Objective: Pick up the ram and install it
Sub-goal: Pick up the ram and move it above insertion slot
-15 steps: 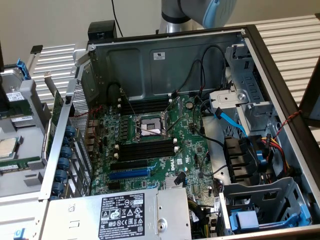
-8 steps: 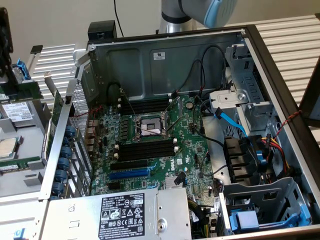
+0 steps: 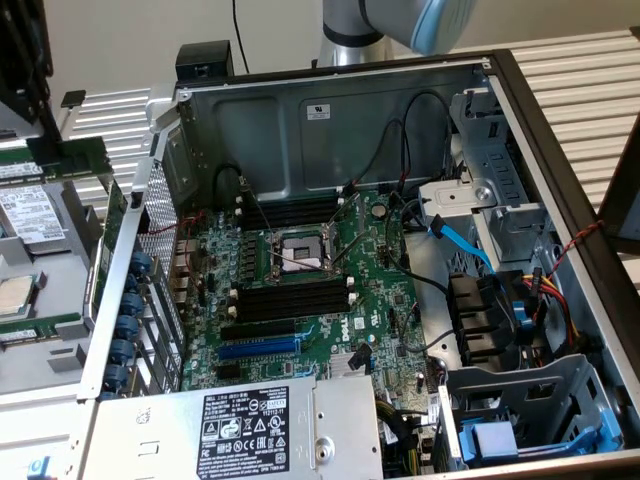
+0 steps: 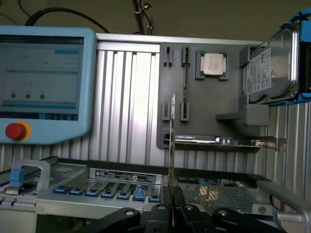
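My gripper (image 4: 172,206) is shut on the ram (image 4: 172,145), a thin green stick seen edge-on and standing up from between the fingers. In the exterior view the dark gripper (image 3: 38,125) hangs at the far upper left, outside the open computer case (image 3: 330,110), with the green ram (image 3: 78,155) beneath it over the parts holder. The motherboard (image 3: 380,300) lies flat inside the case. Its long black memory slots (image 3: 295,300) run on both sides of the CPU socket (image 3: 298,250), the farther set (image 3: 290,212) near the back wall. The slots hold no stick.
A blue expansion slot (image 3: 258,348) lies near the power supply (image 3: 240,430). Drive cages and cables (image 3: 500,300) crowd the exterior view's right. The grey parts holder carries a hard drive (image 4: 272,68), a CPU (image 4: 213,63) and a card (image 4: 218,141). A teach pendant (image 4: 43,82) stands beside it.
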Tool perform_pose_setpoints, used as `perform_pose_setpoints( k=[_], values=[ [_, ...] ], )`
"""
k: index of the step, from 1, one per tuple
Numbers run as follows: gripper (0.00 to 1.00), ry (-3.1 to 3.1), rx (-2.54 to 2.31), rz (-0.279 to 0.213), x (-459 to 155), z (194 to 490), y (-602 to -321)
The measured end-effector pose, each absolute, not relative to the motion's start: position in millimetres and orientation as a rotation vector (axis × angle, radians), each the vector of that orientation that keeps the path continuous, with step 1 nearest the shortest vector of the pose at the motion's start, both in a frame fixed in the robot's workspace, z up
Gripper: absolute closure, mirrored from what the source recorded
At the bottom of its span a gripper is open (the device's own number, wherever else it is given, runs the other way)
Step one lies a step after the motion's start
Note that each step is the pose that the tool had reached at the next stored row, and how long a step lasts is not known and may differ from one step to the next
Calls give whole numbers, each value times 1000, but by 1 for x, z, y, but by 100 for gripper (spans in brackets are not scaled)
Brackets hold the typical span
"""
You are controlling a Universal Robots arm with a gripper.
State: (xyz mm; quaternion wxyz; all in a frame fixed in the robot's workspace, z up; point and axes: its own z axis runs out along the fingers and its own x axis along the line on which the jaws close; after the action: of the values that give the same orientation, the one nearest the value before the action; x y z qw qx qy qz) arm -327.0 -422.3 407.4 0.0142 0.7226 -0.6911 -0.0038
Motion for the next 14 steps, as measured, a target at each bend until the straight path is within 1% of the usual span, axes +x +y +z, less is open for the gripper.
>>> perform_pose_setpoints(
  k=[9,14],
  values=[
    [87,-2140,2240,-35,-296,409,-422],
    [87,-2139,2240,-37,-274,414,-422]
  ],
)
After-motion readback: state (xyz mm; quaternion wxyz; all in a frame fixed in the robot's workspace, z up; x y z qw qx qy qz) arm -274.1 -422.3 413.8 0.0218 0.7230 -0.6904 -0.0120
